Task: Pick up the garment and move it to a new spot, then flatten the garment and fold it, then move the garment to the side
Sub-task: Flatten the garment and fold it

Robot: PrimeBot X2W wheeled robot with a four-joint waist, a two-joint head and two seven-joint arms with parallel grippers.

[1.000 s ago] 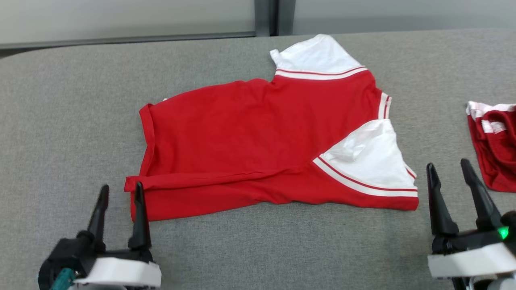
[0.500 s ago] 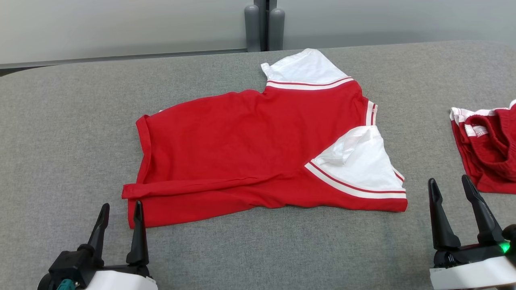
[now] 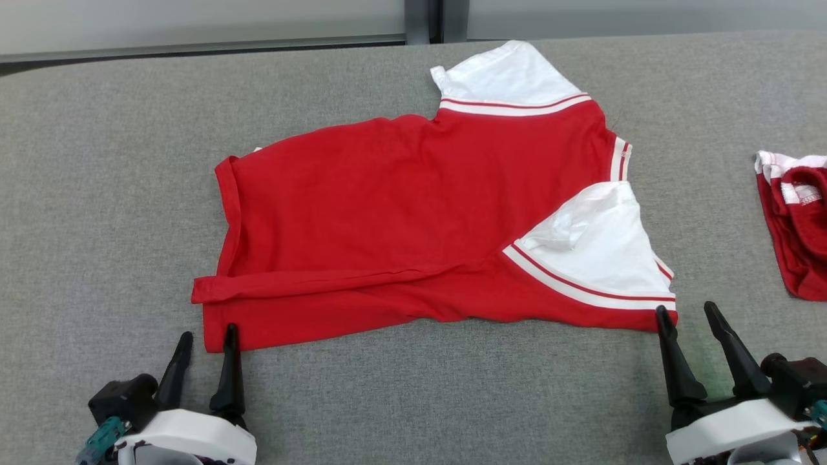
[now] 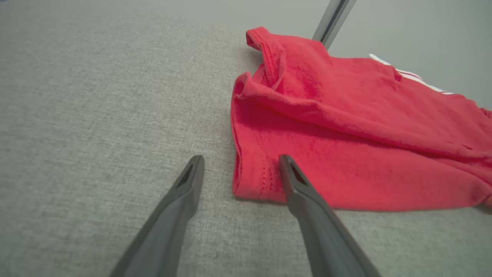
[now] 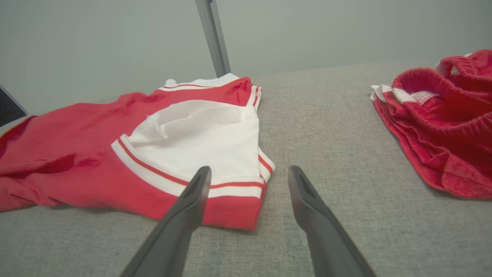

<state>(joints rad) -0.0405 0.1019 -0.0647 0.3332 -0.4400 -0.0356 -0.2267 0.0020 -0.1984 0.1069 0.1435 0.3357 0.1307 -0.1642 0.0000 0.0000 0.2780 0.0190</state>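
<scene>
A red garment (image 3: pixel 400 219) with white sleeves and white-striped trim lies spread on the grey table, its near long edge folded over in a ridge. My left gripper (image 3: pixel 207 332) stands open at the garment's near left corner (image 4: pixel 253 184), one finger over the hem and the other beside it on the table. My right gripper (image 3: pixel 685 309) stands open at the near right corner (image 5: pixel 234 211), just below the white sleeve (image 5: pixel 200 134). Neither holds cloth.
A second red and white garment (image 3: pixel 798 226) lies bunched at the right edge of the grey table (image 3: pixel 97 194), also seen as a red heap (image 5: pixel 442 127) right of my right gripper. A pale wall and a dark post (image 3: pixel 423 13) stand behind the table.
The head camera has shifted between frames. Both grippers have come closer to the garment's near corners; the right one now reaches the corner under the white sleeve. The garment lies as before.
</scene>
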